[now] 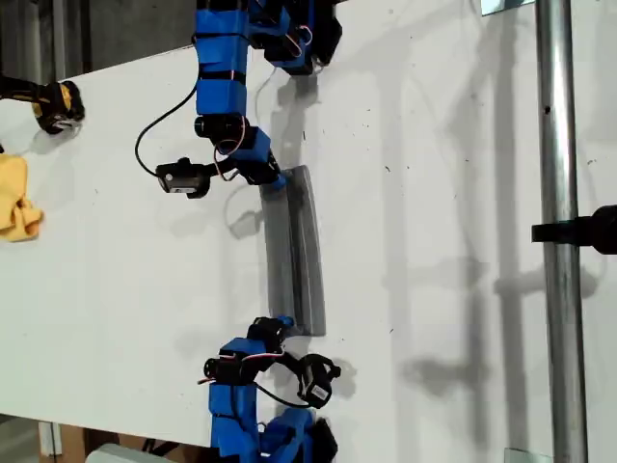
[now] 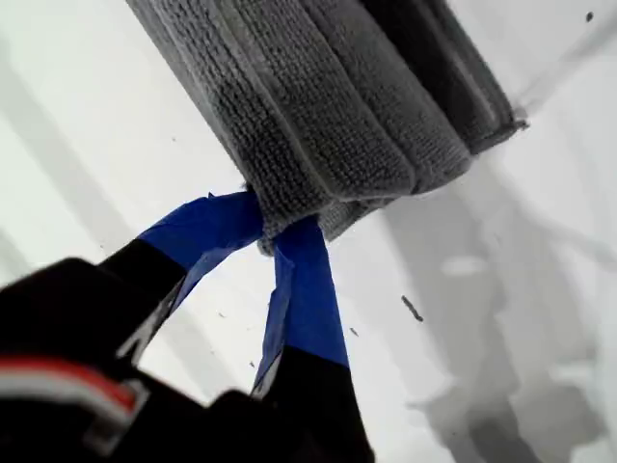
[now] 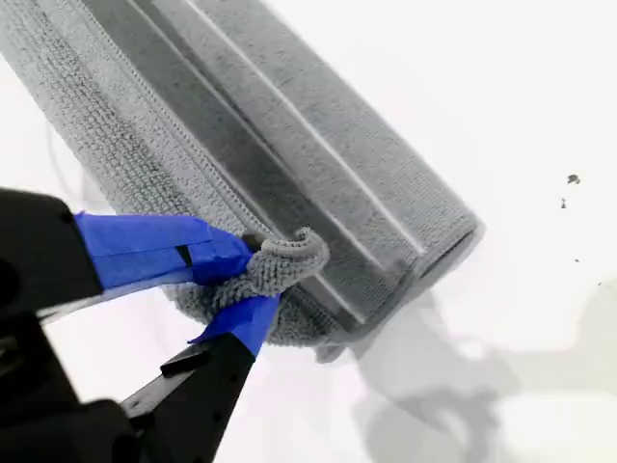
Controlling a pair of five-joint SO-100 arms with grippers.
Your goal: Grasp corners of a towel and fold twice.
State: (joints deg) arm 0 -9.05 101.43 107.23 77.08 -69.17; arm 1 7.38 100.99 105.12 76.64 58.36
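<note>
Looking along the wrist views, you cannot see either pinched corner whole. My first gripper (image 2: pixel 265 231) is clamped on an end corner of the towel (image 2: pixel 318 116), and my second gripper (image 3: pixel 258 280) is clamped on a bunched corner. In the exterior view the towel lies as a narrow folded strip on the white table (image 1: pixel 434 193), with a blue arm at each end; which arm is which cannot be told. A yellow cloth (image 1: pixel 17 198) is cut off at that view's left. A metal pole (image 1: pixel 559 241) crosses its right, well apart from the towel.

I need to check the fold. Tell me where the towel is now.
The towel lies as a narrow folded strip near the middle of the exterior view, on the white table, stretched between my two hands, each pinching one end.
</note>
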